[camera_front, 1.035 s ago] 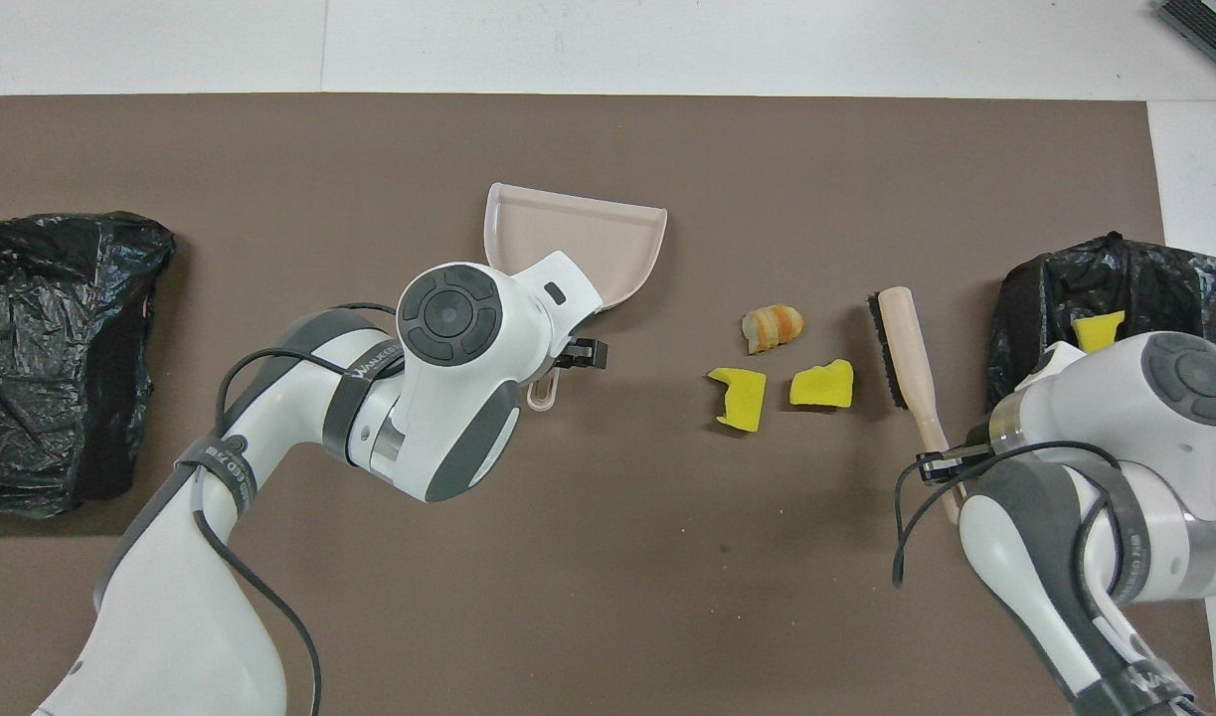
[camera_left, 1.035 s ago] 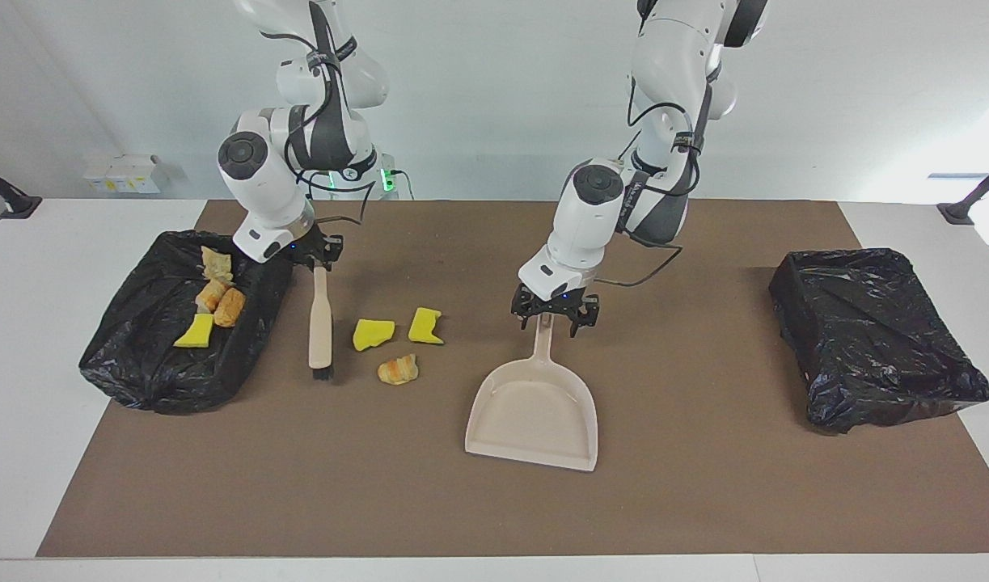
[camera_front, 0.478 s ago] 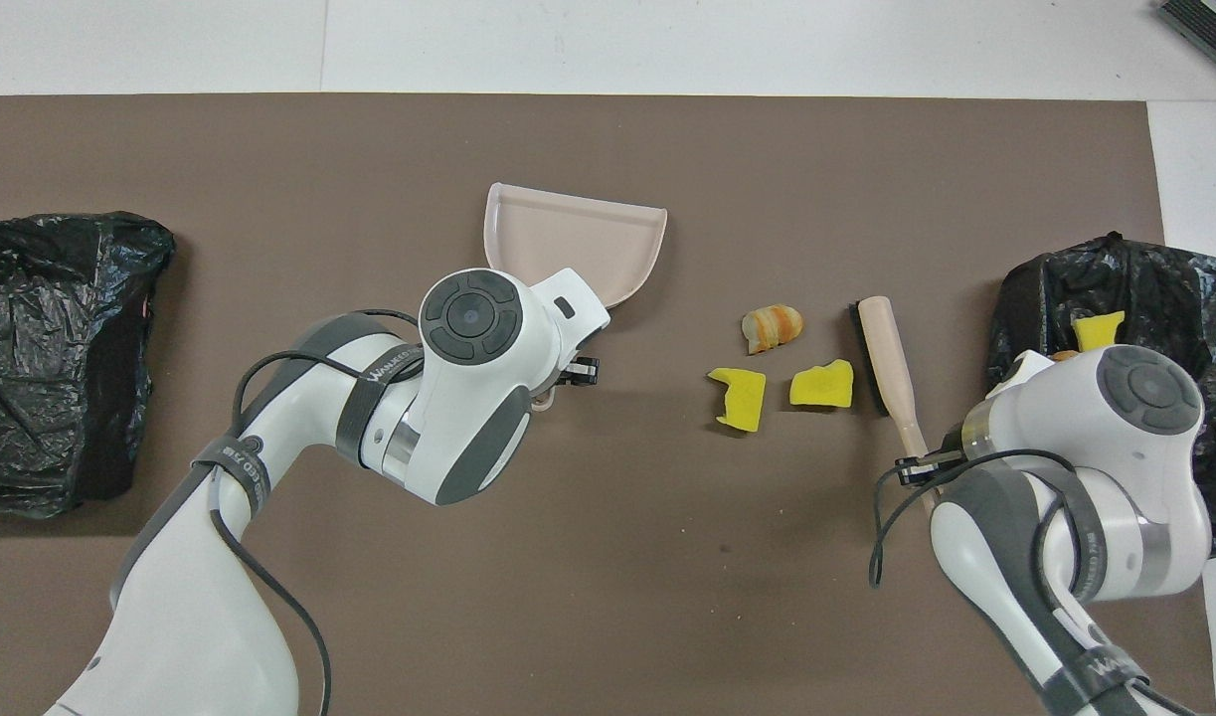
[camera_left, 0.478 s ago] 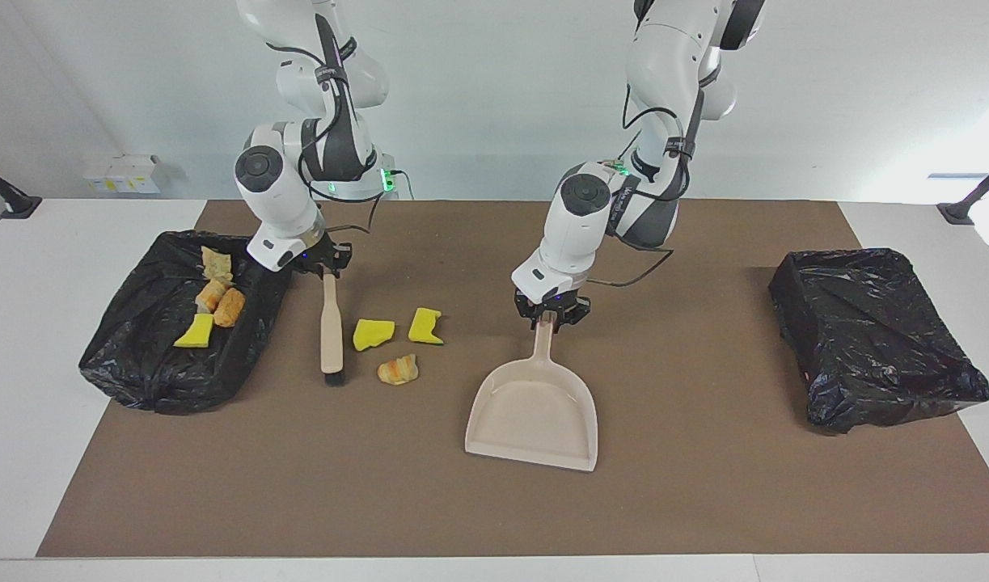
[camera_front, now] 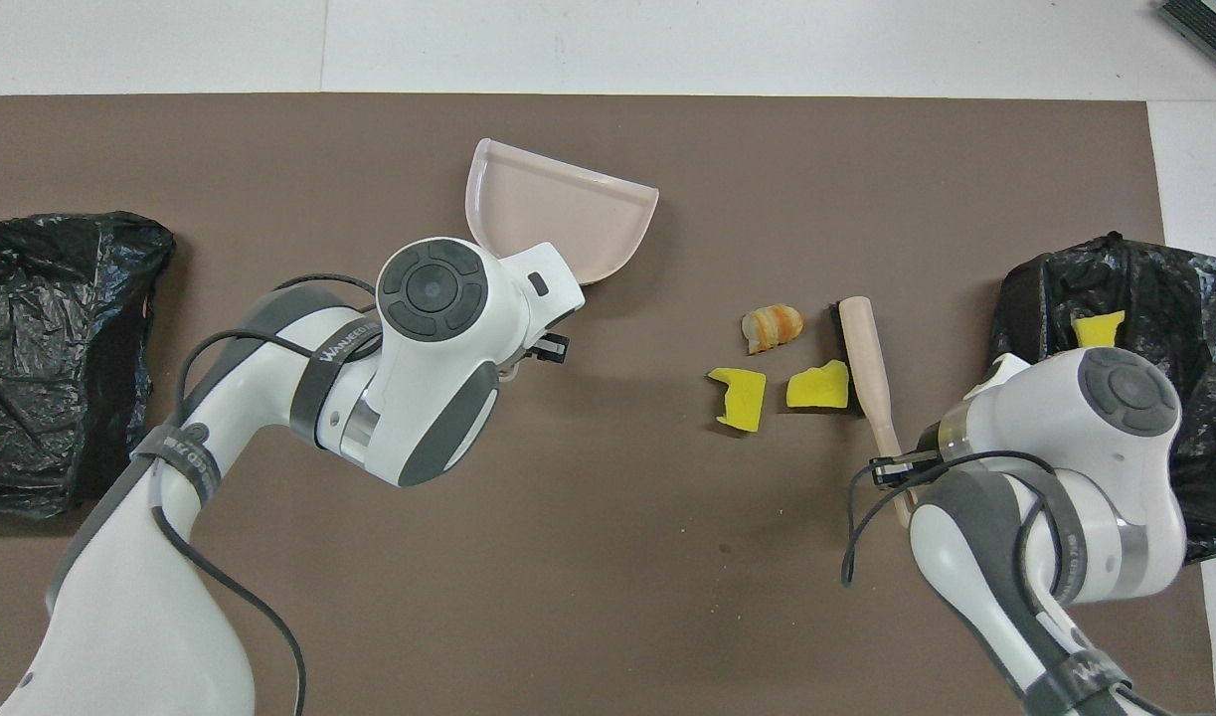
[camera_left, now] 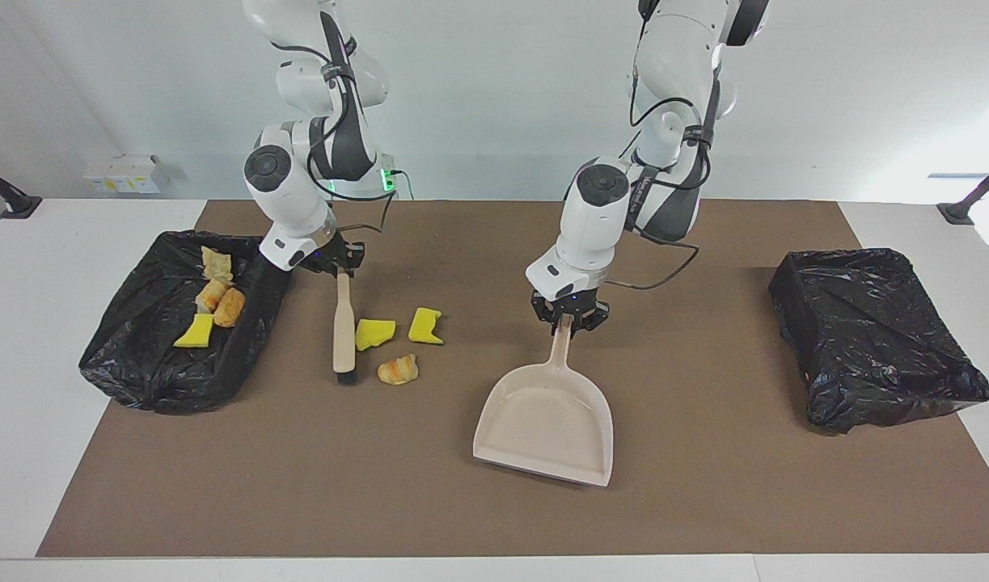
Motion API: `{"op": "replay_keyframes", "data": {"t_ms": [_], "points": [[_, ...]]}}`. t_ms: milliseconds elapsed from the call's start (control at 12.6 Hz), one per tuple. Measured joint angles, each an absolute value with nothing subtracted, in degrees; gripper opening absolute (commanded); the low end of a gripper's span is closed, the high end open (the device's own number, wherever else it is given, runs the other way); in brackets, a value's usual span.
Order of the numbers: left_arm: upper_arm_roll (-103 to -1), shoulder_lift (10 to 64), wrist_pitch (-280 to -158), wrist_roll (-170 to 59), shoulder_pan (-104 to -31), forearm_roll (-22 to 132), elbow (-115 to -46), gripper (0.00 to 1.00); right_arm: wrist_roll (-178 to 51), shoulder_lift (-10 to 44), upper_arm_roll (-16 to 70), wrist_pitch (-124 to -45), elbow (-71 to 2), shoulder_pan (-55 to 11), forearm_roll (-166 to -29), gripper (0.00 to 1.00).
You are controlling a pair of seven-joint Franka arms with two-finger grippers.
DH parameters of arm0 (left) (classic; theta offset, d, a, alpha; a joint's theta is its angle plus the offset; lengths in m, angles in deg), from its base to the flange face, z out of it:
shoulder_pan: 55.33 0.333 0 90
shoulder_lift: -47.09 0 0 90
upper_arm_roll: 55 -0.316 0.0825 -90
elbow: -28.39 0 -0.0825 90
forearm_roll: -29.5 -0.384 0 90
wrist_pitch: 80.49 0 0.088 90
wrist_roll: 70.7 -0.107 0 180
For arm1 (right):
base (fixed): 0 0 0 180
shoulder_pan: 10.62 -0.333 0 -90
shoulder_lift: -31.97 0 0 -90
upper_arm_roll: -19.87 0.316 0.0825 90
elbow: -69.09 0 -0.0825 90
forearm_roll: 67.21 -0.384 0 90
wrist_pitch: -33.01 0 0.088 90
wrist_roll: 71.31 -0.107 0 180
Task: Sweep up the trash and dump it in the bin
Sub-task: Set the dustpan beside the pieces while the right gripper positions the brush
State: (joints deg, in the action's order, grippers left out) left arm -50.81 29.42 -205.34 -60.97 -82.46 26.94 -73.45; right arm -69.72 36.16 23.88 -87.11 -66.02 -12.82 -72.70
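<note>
Trash (camera_left: 397, 347) on brown mat (camera_left: 704, 501): 2 bright yellow sponge-like chunks (camera_front: 779, 390) + 1 golden-brown croissant-like lump (camera_front: 772, 327), loose btwn the two grippers, closest to the brush (camera_left: 344, 327). Since a sec ago: brush swung in from the bin side, bristle end now touching nearest yellow chunk (camera_left: 374, 333) vs clearly apart before; pieces themselves not shifted. Right gripper (camera_left: 336, 260) clamped on brush handle top, just beside the black bin-bag edge. Dustpan (camera_left: 547, 424) shifted away from trash toward left arm's end and turned a bit; open mouth faces away from robots. Left gripper (camera_left: 571, 317) clenched on dustpan handle tip, pan hanging below it, front lip raised a little off the mat. More trash already in lined bin (camera_left: 130, 356) next to right gripper: yellow chunk plus a few brown bread-like lumps (camera_left: 217, 301). 2nd black-lined bin (camera_left: 874, 339) well apart from left gripper, at left arm's end. Writing: grey lettering on left arm's forearm band (camera_front: 341, 336), too small to read for sure. No other labels legible.
</note>
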Motion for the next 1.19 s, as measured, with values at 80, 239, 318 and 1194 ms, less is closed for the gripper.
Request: {"op": "replay_keyframes", "data": {"t_ms": [80, 239, 318, 1194], "points": [[-50.88, 30.68, -203.94, -66.76, -81.20, 26.48, -73.46, 0.00, -71.16, 35.88, 23.89, -87.11, -66.01, -13.55, -72.73, 0.00], [-51.03, 33.31, -200.85, -79.13, -77.84, 26.24, -73.47, 0.00, -73.58, 35.49, 23.90, -87.18, -65.82, -14.66, -72.78, 0.00], [-51.10, 34.60, -198.76, -86.00, -75.77, 26.18, -73.49, 0.00, -74.87, 35.42, 23.92, -87.18, -65.67, -15.13, -73.32, 0.00], [-50.36, 43.41, -196.31, -126.66, -64.94, 26.01, -89.30, 0.00, -80.24, 32.90, 24.05, -87.19, -62.70, -21.17, -77.66, 0.00]]}}
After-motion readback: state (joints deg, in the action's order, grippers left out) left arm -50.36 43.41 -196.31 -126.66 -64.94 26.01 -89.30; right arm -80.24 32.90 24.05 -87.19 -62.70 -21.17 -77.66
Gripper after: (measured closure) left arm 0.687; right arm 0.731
